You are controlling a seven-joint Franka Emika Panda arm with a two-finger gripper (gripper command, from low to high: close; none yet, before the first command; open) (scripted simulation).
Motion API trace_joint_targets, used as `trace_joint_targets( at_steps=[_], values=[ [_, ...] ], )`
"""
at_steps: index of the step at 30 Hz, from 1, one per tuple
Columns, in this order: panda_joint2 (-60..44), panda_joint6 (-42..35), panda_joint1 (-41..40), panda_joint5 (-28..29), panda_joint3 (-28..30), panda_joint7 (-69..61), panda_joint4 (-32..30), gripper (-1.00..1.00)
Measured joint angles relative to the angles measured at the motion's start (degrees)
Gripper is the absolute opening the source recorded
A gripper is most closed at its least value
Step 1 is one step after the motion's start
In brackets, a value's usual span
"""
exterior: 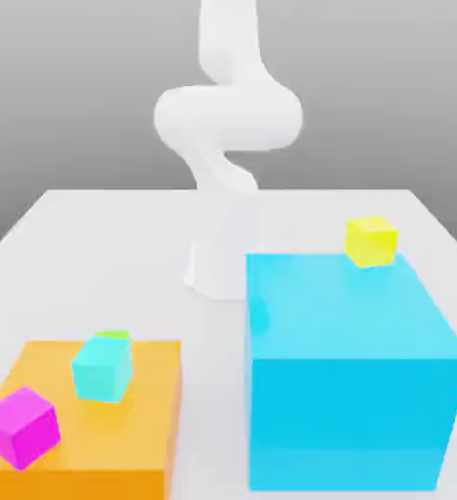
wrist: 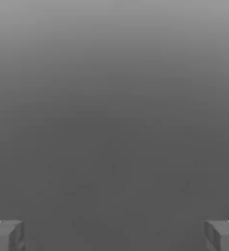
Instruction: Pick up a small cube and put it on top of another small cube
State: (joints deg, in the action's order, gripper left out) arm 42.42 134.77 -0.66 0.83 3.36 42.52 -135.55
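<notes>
Since the green cube (exterior: 112,336) sits on the table behind the orange block, mostly hidden by the cyan cube (exterior: 102,369), far below the hand (wrist: 114,235), a reach for it could easily nudge its neighbour or close on the wrong one. From the hand's own camera I see two fingertips (wrist: 6,234) spread wide apart, nothing between them, only grey beyond. Looking from across the counter (exterior: 96,254) shows the cubes, including a yellow cube (exterior: 371,240) on the big blue block (exterior: 350,381).
</notes>
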Motion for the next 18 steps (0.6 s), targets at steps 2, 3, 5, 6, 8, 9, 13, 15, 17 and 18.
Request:
trace_joint_targets(
  at_steps=[2,3,5,6,8,9,13,15,17,18],
  values=[
    [-3.4,2.9,-0.7,0.7,3.0,-3.2,-3.5,0.00],
    [-5.1,4.3,-1.1,1.1,4.4,-4.7,-5.2,0.00],
    [-8.4,7.1,-1.8,1.9,7.2,-7.8,-8.6,0.00],
    [-10.1,8.5,-2.2,2.3,8.5,-9.3,-10.3,0.00],
    [-13.5,11.3,-3.0,3.1,11.0,-12.4,-13.7,0.00],
    [-15.2,12.7,-3.4,3.5,12.3,-13.9,-15.5,0.00],
    [-22.8,18.9,-5.2,5.7,17.5,-20.2,-22.8,0.00],
    [-27.2,22.6,-6.6,6.8,20.0,-23.9,-26.9,0.00],
    [-32.2,26.7,-8.4,8.4,22.5,-27.7,-31.3,0.00],
    [-34.3,28.5,-9.4,9.3,23.5,-29.2,-33.2,0.00]
  ],
)
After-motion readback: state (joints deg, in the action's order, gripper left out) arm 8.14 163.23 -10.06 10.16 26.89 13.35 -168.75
